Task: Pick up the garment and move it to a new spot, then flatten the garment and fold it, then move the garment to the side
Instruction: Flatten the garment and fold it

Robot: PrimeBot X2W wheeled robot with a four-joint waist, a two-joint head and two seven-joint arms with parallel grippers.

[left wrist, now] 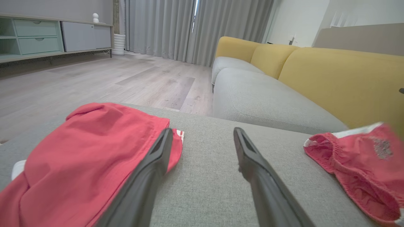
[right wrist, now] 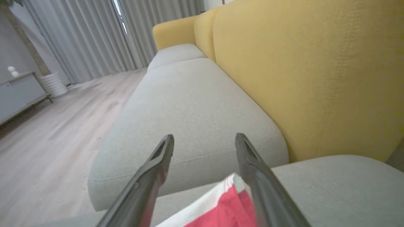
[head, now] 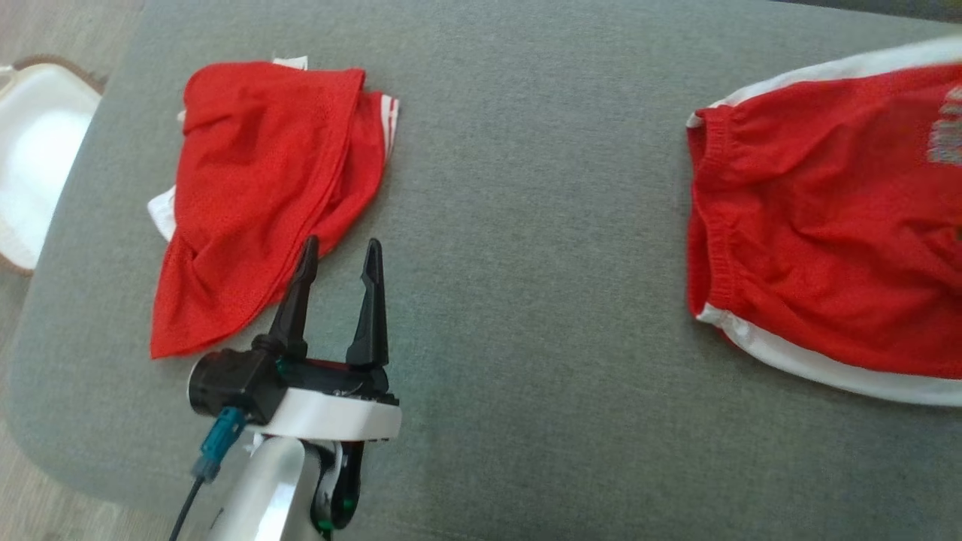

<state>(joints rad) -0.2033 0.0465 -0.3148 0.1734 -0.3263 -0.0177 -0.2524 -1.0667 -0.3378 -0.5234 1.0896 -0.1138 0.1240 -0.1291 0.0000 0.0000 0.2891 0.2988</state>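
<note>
**Left pincer** [head: 342, 244]: jaws fully apart, nothing held. It stands low over the grey cushion [head: 526, 225], pointing at the near edge of the folded garment [head: 255, 195]. One finger [head: 297, 300] overlaps that edge in the head view. Whether it touches the cloth cannot be told.

**Right pincer** [right wrist: 205, 136]: jaws wide apart, nothing gripped. The white-banded corner of the spread garment [right wrist: 221, 208] lies just beneath it, close against one finger [right wrist: 262, 183].

**Position of the cloth:** the folded garment lies at the cushion's left side. The spread garment [head: 827, 225] lies well apart at the right, with its waistband towards the centre. It is rumpled and not folded.

**Step in hand (judged):** the left piece looks done and set aside, so work falls to the spread garment, at pick-up or flattening.

**Next move (judged):** lower the right pincer onto the banded edge and close it there. Bring the left pincer across to the waistband so the cloth can be drawn flat.
</note>
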